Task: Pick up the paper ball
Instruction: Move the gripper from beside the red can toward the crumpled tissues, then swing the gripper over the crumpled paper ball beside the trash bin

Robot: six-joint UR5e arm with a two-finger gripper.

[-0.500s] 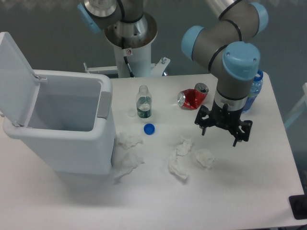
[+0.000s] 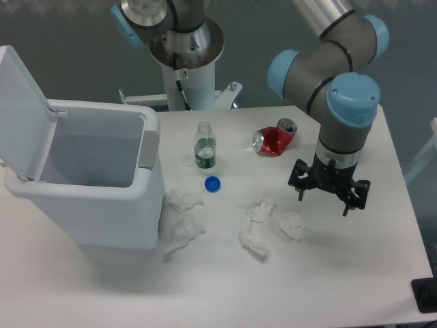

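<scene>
Several crumpled white paper balls lie on the white table. One paper ball sits right of centre, two more just left of it, and two next to the bin. My gripper hangs above the table, up and to the right of the nearest paper ball, apart from it. Its fingers are spread open and hold nothing.
A white bin with its lid open stands at the left. A small bottle, a blue cap and a crushed red can lie at the middle back. A blue-capped bottle is hidden behind my arm at the right.
My gripper has moved a little to the right and slightly down toward the table. Nothing on the table has moved.
</scene>
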